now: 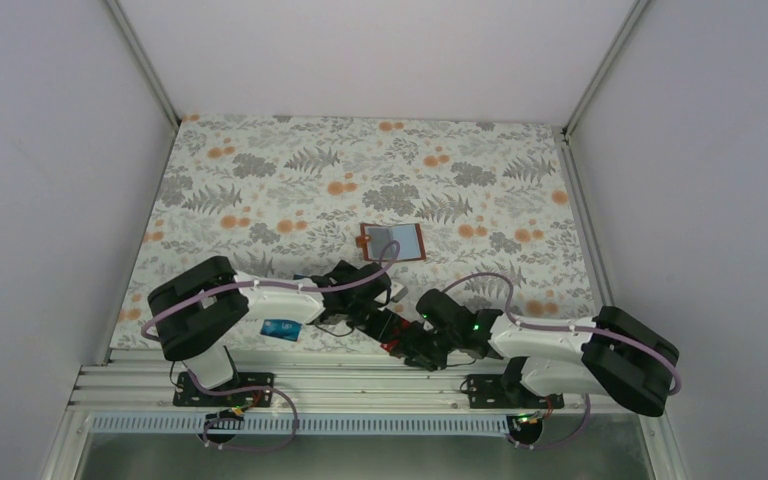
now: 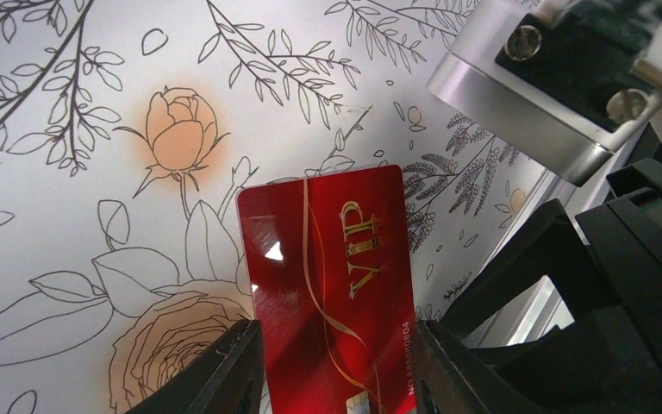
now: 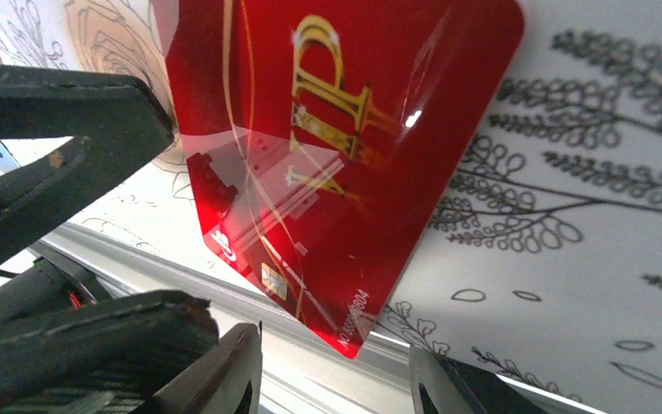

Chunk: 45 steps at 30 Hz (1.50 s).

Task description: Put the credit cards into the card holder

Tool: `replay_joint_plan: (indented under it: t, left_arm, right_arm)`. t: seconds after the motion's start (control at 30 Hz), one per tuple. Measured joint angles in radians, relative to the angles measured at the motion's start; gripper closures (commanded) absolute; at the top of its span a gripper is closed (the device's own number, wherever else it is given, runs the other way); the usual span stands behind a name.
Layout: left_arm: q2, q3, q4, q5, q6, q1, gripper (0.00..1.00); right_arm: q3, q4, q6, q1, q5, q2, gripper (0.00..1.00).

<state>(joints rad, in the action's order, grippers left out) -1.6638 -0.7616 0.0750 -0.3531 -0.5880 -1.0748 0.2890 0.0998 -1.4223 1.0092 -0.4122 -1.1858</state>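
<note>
Red card (image 2: pixel 327 285): lying on the tabletop (image 1: pixel 260 180), one corner out over its near edge and about midway along.
Left fingers (image 2: pixel 234 375): part open by the card, not clamped on it.
Right fingers (image 3: pixel 237 379): apart; the card's lower corner sits in the gap between them.
Card make: thin glossy plastic, rounded corners, gold "VIP" lettering, a curved gold stripe, a small printed number along one edge.
Card holder (image 1: pixel 392 241): lies open and flat toward the tabletop's centre, well apart from both pairs of fingers; reddish-brown border, greyish sleeves.
Blue card (image 1: pixel 282 328): flat near the near edge, left of the red one.
Pattern: matte floral print, orange roses, grey ferns.
</note>
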Motion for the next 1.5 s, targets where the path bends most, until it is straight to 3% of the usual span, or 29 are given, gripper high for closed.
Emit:
replay_joint_plan:
  t: [0.37,0.83,1.2,1.5]
  left_arm:
    - [0.003,0.027,-0.045,-0.035,-0.007,-0.001,0.57]
    - [0.016,0.058,-0.071,-0.103,-0.026,-0.006,0.57]
    - [0.081,0.059,-0.046,-0.075,-0.035,-0.008,0.58]
    - [0.303,-0.019,0.117,0.063,-0.02,0.024,0.58]
  right_arm:
    - [-0.015,-0.03,-0.026,0.003,0.009,-0.002,0.68]
    - [-0.029,-0.039,-0.043,0.004,0.027,0.027,0.95]
    - [-0.005,0.011,-0.015,-0.002,0.103,0.123,0.96]
    - [0.177,0.163,0.22,-0.137,0.111,0.146,0.96]
